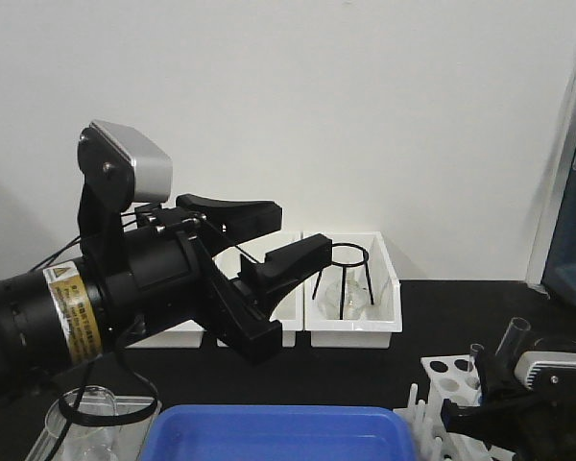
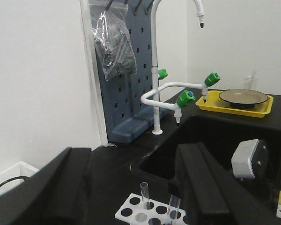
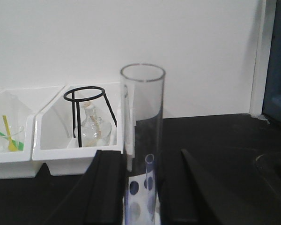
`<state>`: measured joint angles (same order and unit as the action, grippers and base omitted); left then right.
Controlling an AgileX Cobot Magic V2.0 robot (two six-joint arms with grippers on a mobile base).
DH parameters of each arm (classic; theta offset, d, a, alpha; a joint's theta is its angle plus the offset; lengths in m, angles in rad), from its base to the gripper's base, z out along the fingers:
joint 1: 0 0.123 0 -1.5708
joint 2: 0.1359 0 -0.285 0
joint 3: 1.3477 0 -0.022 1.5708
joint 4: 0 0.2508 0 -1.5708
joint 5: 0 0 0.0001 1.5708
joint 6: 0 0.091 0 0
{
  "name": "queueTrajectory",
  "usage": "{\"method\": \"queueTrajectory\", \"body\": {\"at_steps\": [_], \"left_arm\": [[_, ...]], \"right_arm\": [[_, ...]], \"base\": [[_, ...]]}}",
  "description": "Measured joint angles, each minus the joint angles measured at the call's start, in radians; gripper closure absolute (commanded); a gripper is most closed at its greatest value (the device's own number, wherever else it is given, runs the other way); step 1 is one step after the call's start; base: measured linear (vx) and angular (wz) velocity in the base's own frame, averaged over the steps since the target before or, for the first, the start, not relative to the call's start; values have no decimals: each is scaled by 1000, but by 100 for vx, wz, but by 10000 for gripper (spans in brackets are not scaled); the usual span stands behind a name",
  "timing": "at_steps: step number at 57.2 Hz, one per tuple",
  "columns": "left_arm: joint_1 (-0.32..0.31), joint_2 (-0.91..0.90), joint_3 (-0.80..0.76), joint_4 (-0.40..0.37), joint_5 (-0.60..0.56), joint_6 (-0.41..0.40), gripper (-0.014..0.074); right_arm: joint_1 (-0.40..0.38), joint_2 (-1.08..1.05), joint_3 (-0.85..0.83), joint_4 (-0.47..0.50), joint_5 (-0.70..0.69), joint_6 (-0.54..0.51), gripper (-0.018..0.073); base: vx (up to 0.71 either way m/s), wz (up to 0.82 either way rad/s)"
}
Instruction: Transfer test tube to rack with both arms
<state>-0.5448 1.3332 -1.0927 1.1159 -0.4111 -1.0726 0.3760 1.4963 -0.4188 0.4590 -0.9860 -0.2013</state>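
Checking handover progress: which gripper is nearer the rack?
Right. The right gripper holds the test tube right at the rack; the left gripper is open, raised well away from it.

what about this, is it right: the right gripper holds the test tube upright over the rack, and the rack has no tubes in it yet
Not quite. The rack is not empty: the left wrist view shows one other tube already standing in a hole. The right gripper does hold the test tube upright over it.
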Motion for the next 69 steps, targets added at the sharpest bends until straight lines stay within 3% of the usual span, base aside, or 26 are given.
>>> {"method": "queueTrajectory", "body": {"at_steps": [26, 46, 56, 69], "left_arm": [[0, 0, 0, 0, 0, 0, 83], [0, 0, 0, 0, 0, 1, 83], [0, 0, 0, 0, 0, 1, 83], [0, 0, 0, 0, 0, 1, 83]], "right_arm": [[0, 148, 7, -79, -7, 14, 567], [0, 180, 7, -85, -6, 14, 547], [0, 180, 7, -85, -6, 14, 434], [0, 180, 7, -85, -5, 14, 180]], "base": [[0, 0], [0, 0], [0, 0], [0, 0]]}}
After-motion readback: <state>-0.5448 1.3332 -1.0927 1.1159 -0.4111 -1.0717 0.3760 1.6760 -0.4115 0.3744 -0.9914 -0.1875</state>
